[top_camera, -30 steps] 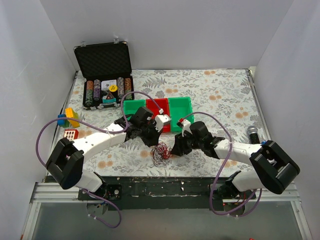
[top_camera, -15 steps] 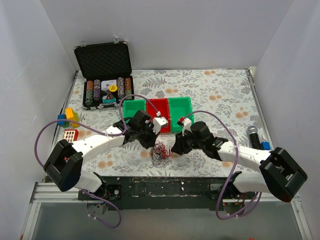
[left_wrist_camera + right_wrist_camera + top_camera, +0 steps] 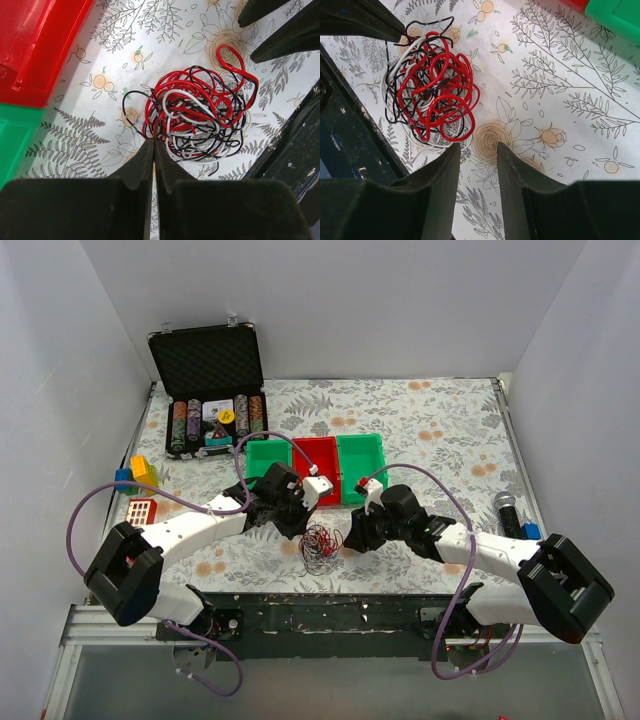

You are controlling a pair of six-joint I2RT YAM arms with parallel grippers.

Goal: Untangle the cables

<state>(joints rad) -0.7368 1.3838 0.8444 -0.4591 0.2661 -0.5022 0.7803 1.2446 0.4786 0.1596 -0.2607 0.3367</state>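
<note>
Cables (image 3: 320, 546) lie in one small knot of red, white and black wire on the flowered tabletop (image 3: 450, 430), caught between the two hands and close to the near edge. The left hand (image 3: 298, 526) comes at the knot from its own side, and in its wrist view the left hand (image 3: 152, 144) has its two dark fingers pressed flat together with no gap. Their tips meet right at the rim of the cables (image 3: 200, 117), where a red loop and a black loop curl down to them. Whether a strand is actually nipped between the tips I cannot tell.

The right hand (image 3: 352, 538) sits on the other side of the knot, low over the tabletop. Seen from its wrist, the right hand (image 3: 477, 147) is partly open, with a moderate gap between the fingers and only printed cloth showing in it. It holds nothing. The cables (image 3: 430, 92) lie just ahead of it and off to one side, the lowest red loop nearly reaching one fingertip, though I cannot say that they touch.

Beyond both hands, away from the arm bases, a red bin (image 3: 315, 458) stands between two green bins (image 3: 268, 456). An open case (image 3: 208, 390) of poker chips lies well beyond the left hand.
</note>
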